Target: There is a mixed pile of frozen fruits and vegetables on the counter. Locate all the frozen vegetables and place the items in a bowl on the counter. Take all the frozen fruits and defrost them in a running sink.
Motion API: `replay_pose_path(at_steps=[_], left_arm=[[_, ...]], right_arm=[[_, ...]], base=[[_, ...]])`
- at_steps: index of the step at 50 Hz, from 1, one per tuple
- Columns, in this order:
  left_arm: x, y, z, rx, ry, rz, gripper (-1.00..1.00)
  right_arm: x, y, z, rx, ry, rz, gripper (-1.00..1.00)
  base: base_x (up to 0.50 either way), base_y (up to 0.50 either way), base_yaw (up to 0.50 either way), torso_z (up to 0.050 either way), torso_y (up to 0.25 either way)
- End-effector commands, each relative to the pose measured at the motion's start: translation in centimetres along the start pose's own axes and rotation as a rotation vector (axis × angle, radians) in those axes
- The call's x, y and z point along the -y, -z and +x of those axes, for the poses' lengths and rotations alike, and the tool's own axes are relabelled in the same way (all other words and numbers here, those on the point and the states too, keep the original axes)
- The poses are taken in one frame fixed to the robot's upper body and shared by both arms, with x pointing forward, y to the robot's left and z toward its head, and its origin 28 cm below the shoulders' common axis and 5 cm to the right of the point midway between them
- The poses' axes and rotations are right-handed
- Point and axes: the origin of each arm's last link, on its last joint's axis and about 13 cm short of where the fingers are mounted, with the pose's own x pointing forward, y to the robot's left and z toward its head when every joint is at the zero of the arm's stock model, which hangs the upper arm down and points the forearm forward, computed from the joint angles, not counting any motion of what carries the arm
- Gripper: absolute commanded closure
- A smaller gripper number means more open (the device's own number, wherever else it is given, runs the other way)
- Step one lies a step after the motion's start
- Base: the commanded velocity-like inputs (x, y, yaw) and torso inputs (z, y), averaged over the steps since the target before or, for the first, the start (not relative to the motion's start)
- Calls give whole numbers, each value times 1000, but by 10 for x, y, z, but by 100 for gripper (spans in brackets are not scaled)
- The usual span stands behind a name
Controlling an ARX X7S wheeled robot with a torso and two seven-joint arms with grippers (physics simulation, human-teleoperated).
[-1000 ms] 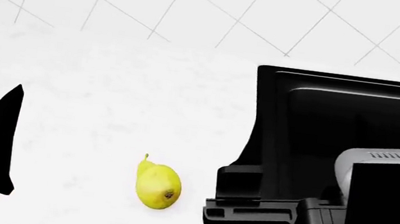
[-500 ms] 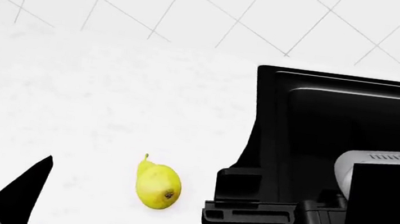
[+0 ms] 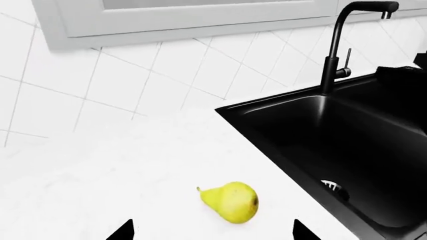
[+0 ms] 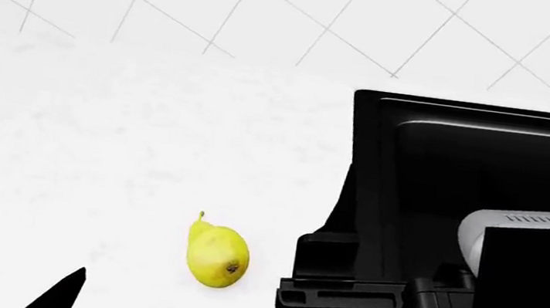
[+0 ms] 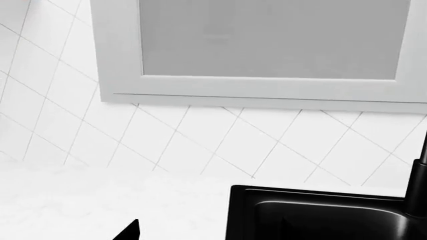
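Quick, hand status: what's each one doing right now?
Left hand: open, empty, fingertips either side of the pear but short of it.
Right hand: cannot be told; only one fingertip shows.

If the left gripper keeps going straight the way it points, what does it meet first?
Most likely the pear, lying on the counter between the open fingertips' line of travel; depth is hard to judge.

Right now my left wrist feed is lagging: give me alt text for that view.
A yellow pear lies on the white counter between the left gripper's two open fingertips, untouched. Beside it is a black sink with a drain and a black faucet; no water visible. White tiled wall behind.
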Motion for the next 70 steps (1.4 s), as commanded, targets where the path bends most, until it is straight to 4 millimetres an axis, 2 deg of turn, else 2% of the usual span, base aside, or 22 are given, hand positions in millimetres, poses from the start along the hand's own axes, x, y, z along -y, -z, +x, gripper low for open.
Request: replay_pose_path(at_steps=[1,9,30,38,46,70], left_arm=[[3,11,2,-34,1,13,-100],[-1,20,7,-57,-24,25,-100],[-21,24,21,-74,-98,9,-100],[-18,27,26,-93,-81,2,-100],[-15,31,22,-116,-56,4,-100],[-13,54,24,-199,-28,-39,-100]], right_arm=[[0,1,-1,-1,0,2,-100],[1,3,-1,-5,3,5,-100],[0,4,-1,-8,2,7,-100],[1,4,-1,-10,4,5,-100],[1,4,-1,-9,5,5,-100],[1,6,-1,-13,4,9,-100]], base=[[0,0,0,0,0],[0,0,0,0,0],[0,0,0,0,0],[0,0,0,0,0],[0,0,0,0,0],[0,0,0,0,0]])
